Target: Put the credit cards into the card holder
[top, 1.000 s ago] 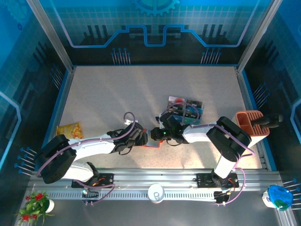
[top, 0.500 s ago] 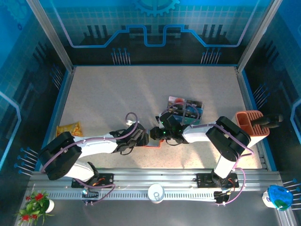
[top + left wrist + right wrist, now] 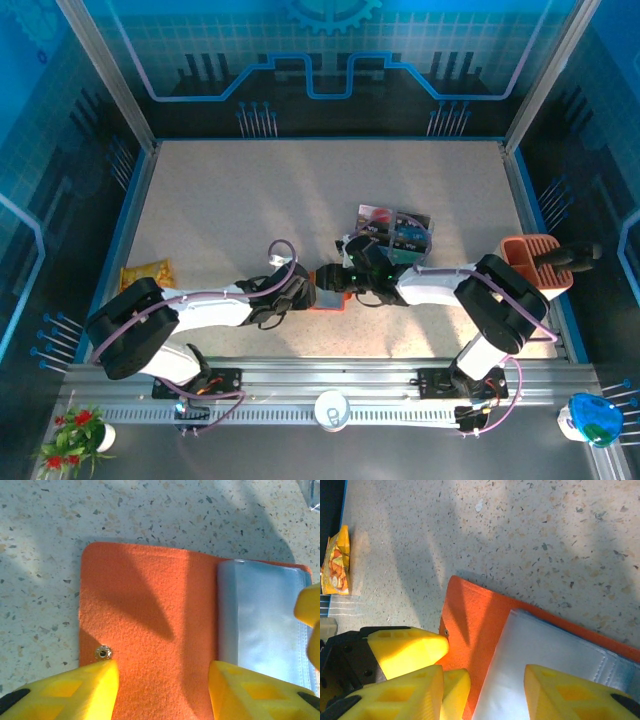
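Note:
The card holder (image 3: 327, 300), an orange felt wallet, lies open and flat on the table between my two arms. In the left wrist view its orange flap (image 3: 145, 620) with a metal snap stud (image 3: 102, 653) spreads under my left gripper (image 3: 162, 692). That gripper is open, its fingers straddling the flap. The grey plastic pockets (image 3: 260, 625) lie to the right. My right gripper (image 3: 485, 700) stands open over those pockets (image 3: 545, 655), nothing between its fingers. In the top view the two grippers (image 3: 303, 293) (image 3: 335, 283) meet at the wallet. The credit cards (image 3: 395, 228) lie in neat rows in a clear tray behind it.
A terracotta slotted bin (image 3: 530, 258) with a black object in it stands at the right edge. A yellow snack packet (image 3: 148, 275) lies at the left edge, also in the right wrist view (image 3: 335, 562). A paper cup (image 3: 331, 408) sits on the front rail.
My right gripper has opened, and its arm's elbow has swung right. My left gripper has stayed at the wallet with its jaws a little narrower.

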### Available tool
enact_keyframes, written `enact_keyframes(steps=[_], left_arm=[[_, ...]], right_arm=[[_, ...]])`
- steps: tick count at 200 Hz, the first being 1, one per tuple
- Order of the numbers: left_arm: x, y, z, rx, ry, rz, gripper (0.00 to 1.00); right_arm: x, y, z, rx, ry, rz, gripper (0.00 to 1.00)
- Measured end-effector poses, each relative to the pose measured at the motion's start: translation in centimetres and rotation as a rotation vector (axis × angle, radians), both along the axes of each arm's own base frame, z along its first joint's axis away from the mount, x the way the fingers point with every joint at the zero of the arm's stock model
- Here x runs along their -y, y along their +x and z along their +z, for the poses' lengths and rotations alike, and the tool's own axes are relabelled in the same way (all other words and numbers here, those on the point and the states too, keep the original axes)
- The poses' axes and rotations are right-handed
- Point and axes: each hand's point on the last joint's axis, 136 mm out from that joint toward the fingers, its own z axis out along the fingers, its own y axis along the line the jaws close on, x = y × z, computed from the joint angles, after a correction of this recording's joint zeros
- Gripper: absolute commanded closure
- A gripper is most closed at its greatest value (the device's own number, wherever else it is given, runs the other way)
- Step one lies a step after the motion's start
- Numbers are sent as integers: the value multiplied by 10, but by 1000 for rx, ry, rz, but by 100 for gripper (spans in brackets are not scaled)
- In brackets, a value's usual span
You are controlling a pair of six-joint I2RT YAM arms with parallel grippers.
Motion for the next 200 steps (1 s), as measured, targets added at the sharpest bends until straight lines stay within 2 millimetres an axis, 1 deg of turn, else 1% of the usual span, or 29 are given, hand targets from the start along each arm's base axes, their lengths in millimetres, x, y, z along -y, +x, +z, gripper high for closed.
enact_keyframes(steps=[13,26,38,59,71,82,95,112,138,181,200], left_arm=[[0,0,0,0,0,0,49],[0,0,0,0,0,0,48],[0,0,0,0,0,0,46],[2,0,1,4,-5,-3,41],[3,0,3,7,-9,-8,38],[4,-1,4,6,-15,-9,36],[4,-2,5,5,-19,-14,35],[5,-3,5,1,-18,-21,34],[7,-3,6,-1,-15,-32,33],[7,-4,5,-5,-9,-41,33],[7,-4,5,-5,-9,-42,32]], right_arm=[[2,-1,0,2,-2,-4,52],[5,-1,0,4,-6,-10,55],[8,-1,0,10,-14,-15,62],[13,0,-2,10,-39,-21,78],[19,0,-6,9,-67,-22,83],[24,0,-10,0,-94,-27,86],[29,0,-14,-6,-121,-24,88],[30,0,-14,-4,-142,-12,89],[27,3,-17,-4,-160,5,91],[22,3,-34,-42,-185,30,93],[17,5,-33,-43,-174,40,94]])
